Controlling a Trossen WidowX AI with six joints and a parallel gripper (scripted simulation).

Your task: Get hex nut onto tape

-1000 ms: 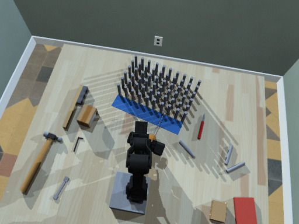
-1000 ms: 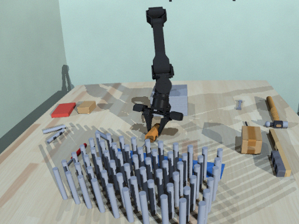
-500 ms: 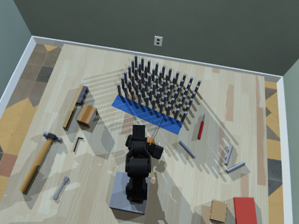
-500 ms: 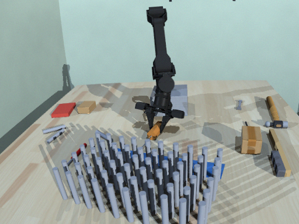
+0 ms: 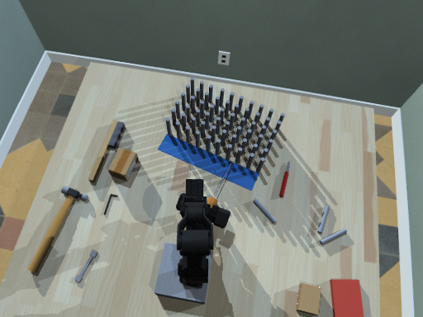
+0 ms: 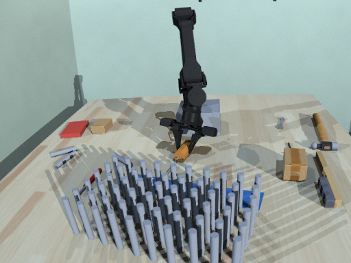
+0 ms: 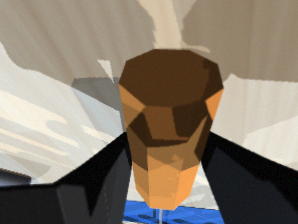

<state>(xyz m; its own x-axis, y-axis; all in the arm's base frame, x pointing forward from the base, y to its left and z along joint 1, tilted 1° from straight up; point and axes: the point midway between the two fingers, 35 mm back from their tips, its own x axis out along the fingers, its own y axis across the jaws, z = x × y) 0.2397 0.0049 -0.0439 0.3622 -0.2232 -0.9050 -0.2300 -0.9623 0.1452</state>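
Hex nut isn't showing among the spacers [image 5: 225,124]; I'm gripping the hook pick [image 6: 182,152] handle in the gripper [image 6: 185,146], shaft pointing over the blue tape [image 5: 173,146].

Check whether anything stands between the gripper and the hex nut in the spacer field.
Yes. The gripper, shut on the hook pick, sits on the near side of the blue tape strip. Beyond the strip, rows of standing spacers fill the path. The nut itself is not visible among them in any view.
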